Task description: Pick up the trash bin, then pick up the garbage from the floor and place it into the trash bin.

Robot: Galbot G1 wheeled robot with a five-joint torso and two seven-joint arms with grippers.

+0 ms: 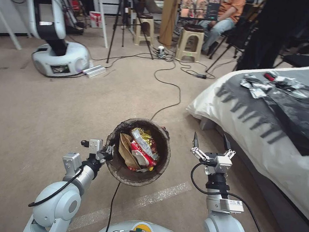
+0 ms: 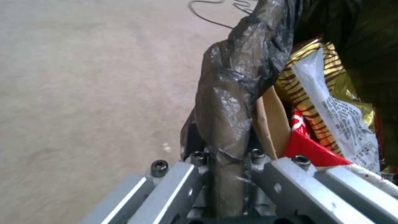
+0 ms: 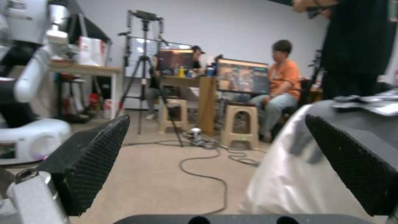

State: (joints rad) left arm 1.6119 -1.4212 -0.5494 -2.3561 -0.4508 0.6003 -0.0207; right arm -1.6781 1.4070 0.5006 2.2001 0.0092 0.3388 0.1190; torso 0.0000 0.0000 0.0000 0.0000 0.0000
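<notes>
The trash bin (image 1: 118, 169), lined with a dark bag, hangs above the floor (image 1: 31, 117) in the head view, held up by my left gripper (image 1: 108, 151), which is shut on its near-left rim. In the left wrist view the bag-covered bin rim (image 2: 232, 102) is pinched between the jaws. Inside the bin lies garbage (image 1: 139, 149): a brown paper bag, a gold-and-white snack wrapper (image 2: 331, 102) and crumpled red-and-white packaging (image 2: 309, 146). My right gripper (image 1: 211, 143) hovers open to the right of the bin with nothing between its black fingers (image 3: 89, 161).
A bed (image 1: 270, 144) with a white sheet and a dark cover stands close on the right. A black cable (image 1: 168, 95) runs over the carpet ahead. Another robot's base (image 1: 60, 58), a tripod (image 1: 122, 19), stools and seated people are farther back. Pale tape strips (image 1: 160, 195) cross the floor below the bin.
</notes>
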